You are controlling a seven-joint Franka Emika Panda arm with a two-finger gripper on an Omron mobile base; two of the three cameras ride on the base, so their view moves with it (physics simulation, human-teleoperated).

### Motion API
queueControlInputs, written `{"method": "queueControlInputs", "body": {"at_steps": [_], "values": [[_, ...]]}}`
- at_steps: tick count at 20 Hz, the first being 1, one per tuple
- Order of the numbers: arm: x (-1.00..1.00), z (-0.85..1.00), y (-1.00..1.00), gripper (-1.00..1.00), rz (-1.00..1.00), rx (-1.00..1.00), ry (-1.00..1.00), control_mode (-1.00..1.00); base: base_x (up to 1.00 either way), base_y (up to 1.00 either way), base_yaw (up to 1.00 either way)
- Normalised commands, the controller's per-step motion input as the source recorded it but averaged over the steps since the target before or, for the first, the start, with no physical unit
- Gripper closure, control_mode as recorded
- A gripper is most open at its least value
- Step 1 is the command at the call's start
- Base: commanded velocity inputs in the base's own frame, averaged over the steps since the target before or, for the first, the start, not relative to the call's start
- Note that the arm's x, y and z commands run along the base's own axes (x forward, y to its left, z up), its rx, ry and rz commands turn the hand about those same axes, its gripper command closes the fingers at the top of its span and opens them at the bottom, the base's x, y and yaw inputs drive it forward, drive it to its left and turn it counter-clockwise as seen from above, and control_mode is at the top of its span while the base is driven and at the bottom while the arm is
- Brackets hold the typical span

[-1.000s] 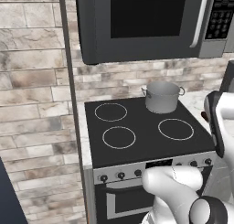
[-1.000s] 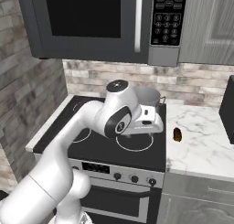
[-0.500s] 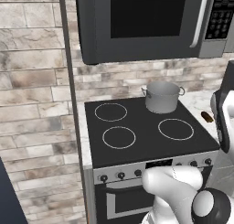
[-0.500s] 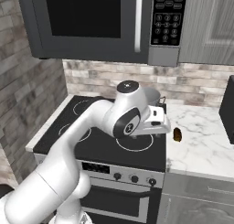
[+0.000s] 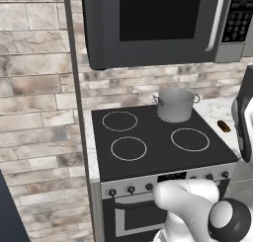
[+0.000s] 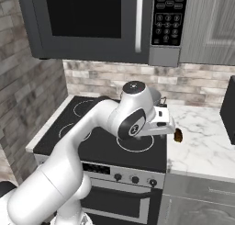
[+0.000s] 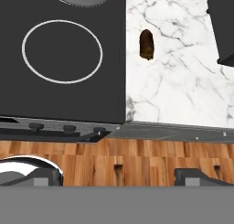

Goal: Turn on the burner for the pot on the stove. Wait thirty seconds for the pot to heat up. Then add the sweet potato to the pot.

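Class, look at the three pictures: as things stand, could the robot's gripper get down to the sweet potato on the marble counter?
Probably yes. The sweet potato lies alone on the marble counter beside the stove, nothing over it. The gripper hangs open above, though short of it.

Evenly lit, flat rendered light with no single visible source. Only soft, faint shading beneath the grey brushed-metal stockpot on the flat black glass stove top. Pale sheen on the dark microwave door, no harsh glare. Small dark contact shadow under the brown oblong sweet potato on the white marble counter. Slightly soft and coarse throughout, brick wall texture smeared; no lens bending at the edges.
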Motion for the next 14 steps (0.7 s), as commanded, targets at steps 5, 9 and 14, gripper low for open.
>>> {"method": "queueControlInputs", "body": {"at_steps": [5,9,14], "values": [[0.0,0.0,0.0,-1.0,0.0,0.0,0.0,-1.0,0.0,0.0,0.0],[0.0,0.0,0.0,-1.0,0.0,0.0,0.0,-1.0,0.0,0.0,0.0],[0.0,0.0,0.0,-1.0,0.0,0.0,0.0,-1.0,0.0,0.0,0.0]]}}
